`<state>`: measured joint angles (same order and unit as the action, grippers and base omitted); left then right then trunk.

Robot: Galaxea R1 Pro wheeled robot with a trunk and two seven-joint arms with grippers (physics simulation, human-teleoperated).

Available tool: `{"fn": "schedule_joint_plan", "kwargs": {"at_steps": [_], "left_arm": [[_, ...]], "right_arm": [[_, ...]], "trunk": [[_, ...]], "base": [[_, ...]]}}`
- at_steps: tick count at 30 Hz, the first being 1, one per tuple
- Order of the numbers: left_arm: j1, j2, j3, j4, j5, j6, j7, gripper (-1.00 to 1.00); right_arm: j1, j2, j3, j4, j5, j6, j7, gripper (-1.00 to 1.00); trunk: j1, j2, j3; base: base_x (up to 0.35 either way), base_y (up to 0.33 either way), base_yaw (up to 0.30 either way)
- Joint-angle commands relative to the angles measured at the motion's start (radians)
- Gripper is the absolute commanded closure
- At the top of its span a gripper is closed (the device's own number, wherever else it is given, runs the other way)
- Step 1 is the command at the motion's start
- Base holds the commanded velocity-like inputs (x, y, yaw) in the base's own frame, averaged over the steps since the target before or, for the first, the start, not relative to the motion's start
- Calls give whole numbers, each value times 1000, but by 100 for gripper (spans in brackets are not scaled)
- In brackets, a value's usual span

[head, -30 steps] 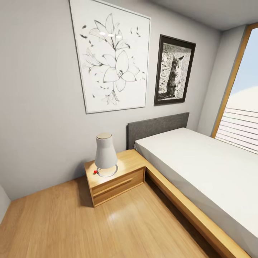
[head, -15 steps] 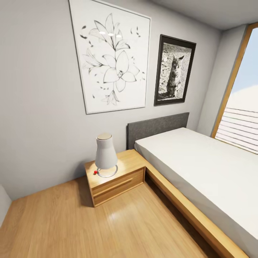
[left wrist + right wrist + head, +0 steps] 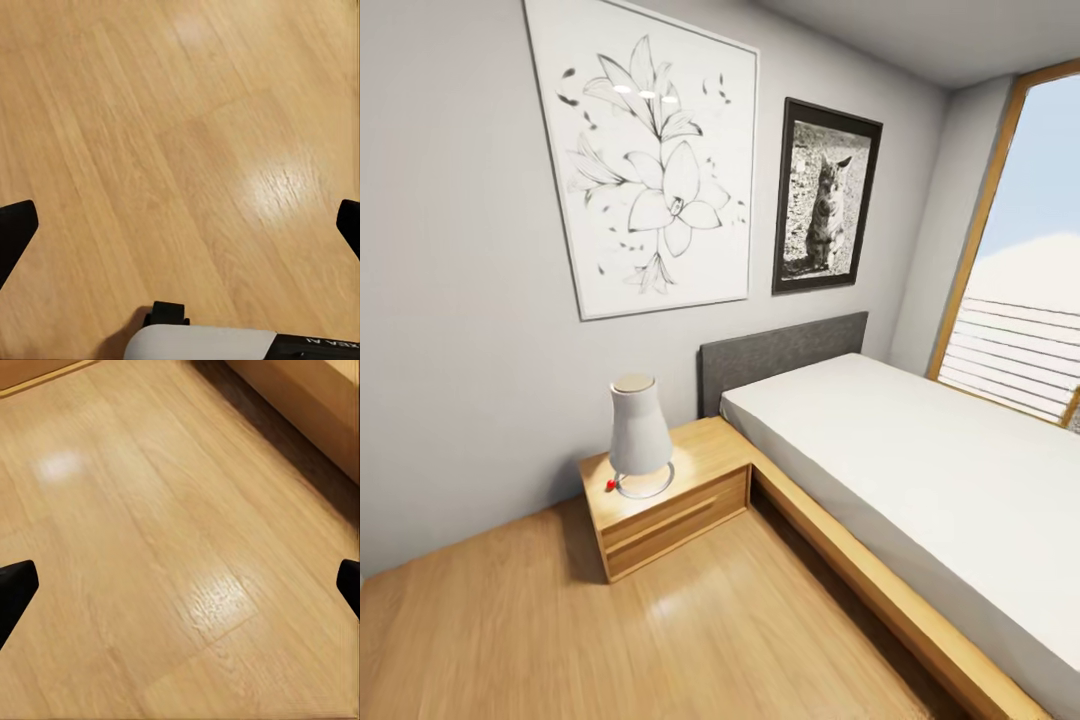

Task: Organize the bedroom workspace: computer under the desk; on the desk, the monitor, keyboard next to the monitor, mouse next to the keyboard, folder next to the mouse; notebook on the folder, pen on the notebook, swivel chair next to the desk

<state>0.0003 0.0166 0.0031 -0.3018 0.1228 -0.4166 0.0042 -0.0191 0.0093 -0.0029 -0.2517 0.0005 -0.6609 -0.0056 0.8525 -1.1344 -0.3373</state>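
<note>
While the robot was apparently hunting for the desk, both grippers' black fingertips (image 3: 16,229) (image 3: 16,585) stood wide over bare light-wood floorboards (image 3: 180,150), nothing between them. No desk or folder visible, just a white-mattressed wooden bed (image 3: 920,470). It probably needed to turn away.

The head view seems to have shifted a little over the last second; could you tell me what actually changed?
Only the camera turned: the whole scene slid left in the picture and more of the window shows. The lamp still stands on the nightstand beside the bed, and the flower drawing and the cat photo hang as before. Both grippers hang open over bare wooden floor, holding nothing.
</note>
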Motion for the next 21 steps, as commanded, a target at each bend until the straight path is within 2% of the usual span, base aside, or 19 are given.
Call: {"fn": "schedule_joint_plan", "kwargs": {"at_steps": [1,6,21], "left_arm": [[0,0,-2,-1,6,-2,0,-100],[0,0,-2,0,6,-2,0,-100],[0,0,-2,0,6,-2,0,-100]], "right_arm": [[-1,0,0,1,0,-3,-1,-100],[-1,-3,0,0,1,-3,-1,-100],[-1,-8,0,0,1,-3,0,-100]], "trunk": [[0,-1,-1],[0,-1,-1],[0,-1,-1]], "base": [[48,0,-261],[173,0,-264],[303,0,-265]]}}
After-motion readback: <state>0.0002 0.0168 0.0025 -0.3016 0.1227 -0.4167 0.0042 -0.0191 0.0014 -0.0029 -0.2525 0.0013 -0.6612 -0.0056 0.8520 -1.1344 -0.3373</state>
